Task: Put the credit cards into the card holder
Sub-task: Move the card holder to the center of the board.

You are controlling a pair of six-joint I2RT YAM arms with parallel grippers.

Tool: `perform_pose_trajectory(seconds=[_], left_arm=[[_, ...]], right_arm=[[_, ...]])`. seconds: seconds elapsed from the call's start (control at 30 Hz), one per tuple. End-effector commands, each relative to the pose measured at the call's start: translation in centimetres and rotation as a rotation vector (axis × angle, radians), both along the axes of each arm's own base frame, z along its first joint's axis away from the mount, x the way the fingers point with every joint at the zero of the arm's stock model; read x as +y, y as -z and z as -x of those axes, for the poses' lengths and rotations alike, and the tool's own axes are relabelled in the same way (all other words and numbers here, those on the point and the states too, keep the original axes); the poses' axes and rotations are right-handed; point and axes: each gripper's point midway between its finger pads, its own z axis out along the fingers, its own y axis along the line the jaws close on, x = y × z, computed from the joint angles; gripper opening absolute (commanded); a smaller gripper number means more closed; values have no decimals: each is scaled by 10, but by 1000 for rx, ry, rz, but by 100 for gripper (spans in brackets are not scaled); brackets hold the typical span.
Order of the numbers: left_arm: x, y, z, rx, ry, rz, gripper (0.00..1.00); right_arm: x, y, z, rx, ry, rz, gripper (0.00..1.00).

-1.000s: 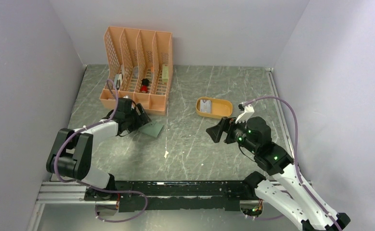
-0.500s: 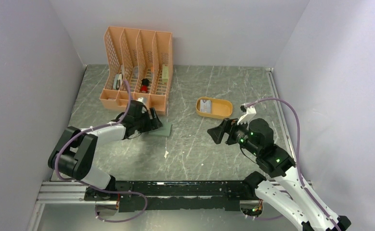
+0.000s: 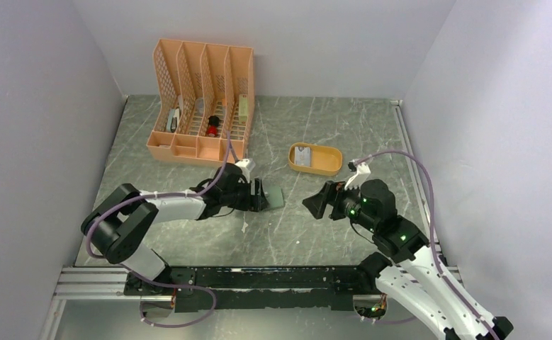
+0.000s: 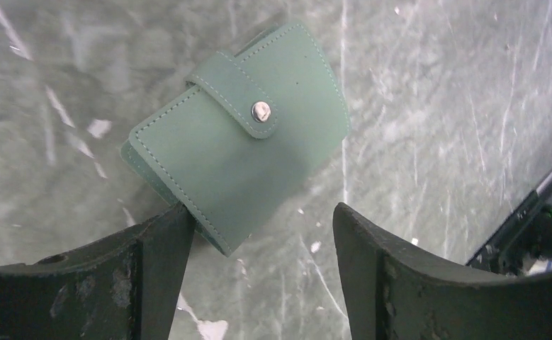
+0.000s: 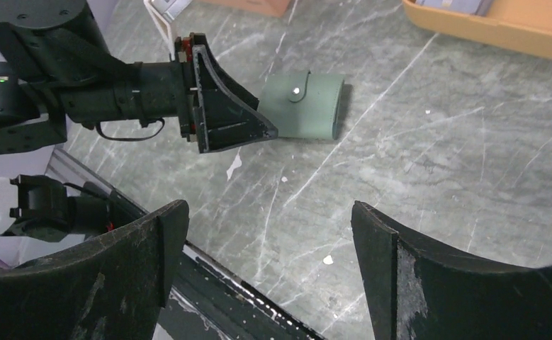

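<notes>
We see the left hand (image 4: pixel 262 227) released at the shut card holder (image 4: pixel 237 149) on the worktop (image 4: pixel 436 106); the right hand (image 5: pixel 269 212) gapes empty.

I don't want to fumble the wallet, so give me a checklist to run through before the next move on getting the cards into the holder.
1. The card holder lies flat on the table: ok.
2. Its snap tab is undone: not ok, it is fastened.
3. The left tool is open, holder just ahead: ok.
4. The right tool is open and empty: ok.
5. The credit cards sit in the yellow tray: ok; how many, cannot tell.
</notes>
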Motion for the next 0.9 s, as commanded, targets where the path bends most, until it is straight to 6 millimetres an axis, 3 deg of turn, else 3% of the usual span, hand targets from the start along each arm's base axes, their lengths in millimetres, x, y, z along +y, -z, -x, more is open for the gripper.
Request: perform_pose_trajectory(seconds=[0.0, 0.17, 0.2, 0.3, 0.4, 0.57, 0.67, 0.87], left_arm=[[-5, 0, 27, 41, 70, 1, 77], [16, -59, 13, -69, -68, 8, 86], [23, -70, 14, -84, -100, 15, 95], [46, -91, 23, -103, -197, 33, 97], [68, -96, 42, -93, -261, 67, 97], [88, -81, 74, -36, -276, 103, 97], [89, -72, 85, -9, -261, 124, 93], [84, -70, 86, 2, -242, 138, 90]], right_arm=[[9, 7, 1, 29, -35, -14, 88], [22, 22, -10, 77, -46, -8, 88], [23, 28, -13, 94, -37, -7, 88], [29, 46, -25, 143, 7, -15, 86], [39, 66, -31, 193, 16, -43, 80], [57, 98, -37, 283, 12, -71, 74], [73, 102, -43, 283, 0, -100, 71], [92, 121, -61, 284, 58, -38, 64]])
